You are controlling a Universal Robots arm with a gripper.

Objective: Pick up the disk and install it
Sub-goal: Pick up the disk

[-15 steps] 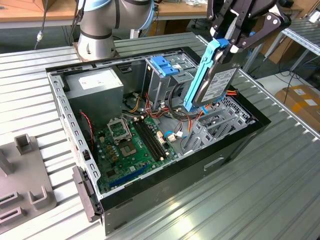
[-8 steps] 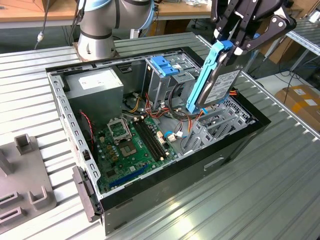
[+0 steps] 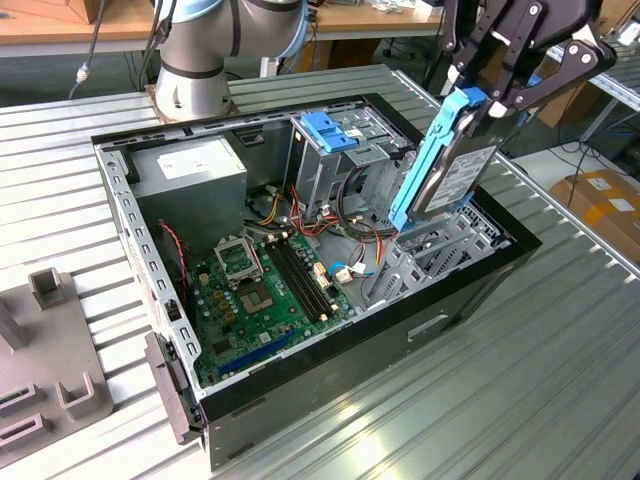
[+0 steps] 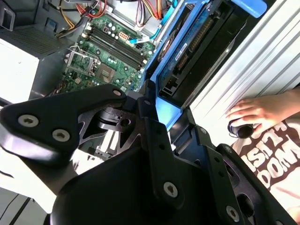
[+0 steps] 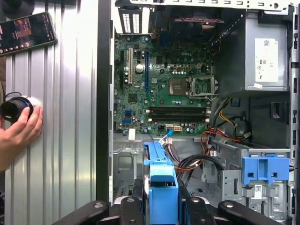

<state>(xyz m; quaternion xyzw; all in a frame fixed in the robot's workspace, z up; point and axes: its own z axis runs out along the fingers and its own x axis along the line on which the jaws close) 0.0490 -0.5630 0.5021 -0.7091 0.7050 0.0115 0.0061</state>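
Ribbed metal worktop carried the open computer case, lying on its side with the interior facing up. Inside, I logged the grey power supply at the end toward the exterior view's left, the green motherboard in the middle, and the metal drive cage at the end toward the exterior view's right. The disk was off the worktop, held in the air above that cage. It was steeply tilted, with its lower end down near the case opening and its upper end in the claw. I could not tell whether the lower end touched the cage. The claw was clamped on the blue caddy at the disk's upper end, one finger on each side, as I saw in the first wrist view. A fixed blue bracket sat on top of the second cage beside the power supply, well apart from the disk. In the first wrist view, a person's hand rested on a dark round object on the worktop outside the case, with a phone lying near it.
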